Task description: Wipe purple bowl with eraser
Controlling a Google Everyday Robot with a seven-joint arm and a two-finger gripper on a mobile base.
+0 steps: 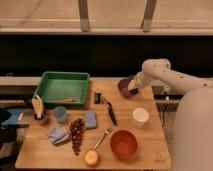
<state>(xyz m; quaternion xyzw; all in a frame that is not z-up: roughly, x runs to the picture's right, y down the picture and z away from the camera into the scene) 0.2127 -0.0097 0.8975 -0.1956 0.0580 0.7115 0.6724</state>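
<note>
Here, in the camera view, a wooden table (pixel 135 152) fills the lower half of the frame, with a dark wall and a pale window band above it; the robot's white arm (pixel 172 80) reaches in from the right edge and bends down toward the table's upper right corner; the gripper (pixel 132 86) sits at the right rim of the purple bowl (pixel 123 87), which appears tipped so that its dark inside faces the camera; a pale patch at the gripper may be the eraser, but I cannot tell for sure, though the gripper is clenched.

Left of the bowl, in the upper left of the table, lies a green tray (pixel 64 86) with something small and orange inside; between tray and bowl sits a small black block (pixel 97 97), and just right of it a black-handled tool (pixel 109 111) slants down toward the table's middle; a white cup (pixel 140 116) stands right of centre, below the purple bowl and well apart from it; the orange bowl (pixel 123 144) is at the lower right, near the front edge.

On the left side, a small holder (pixel 38 112) with pale sticks stands near the edge; a blue cup (pixel 60 114) is beside it; a blue sponge (pixel 90 120) and a light blue cloth (pixel 58 134) lie near a bunch of dark grapes (pixel 76 134); a yellowish fruit (pixel 91 158) rests at the bottom centre, with a metal utensil (pixel 102 139) slanting up from it.
</note>
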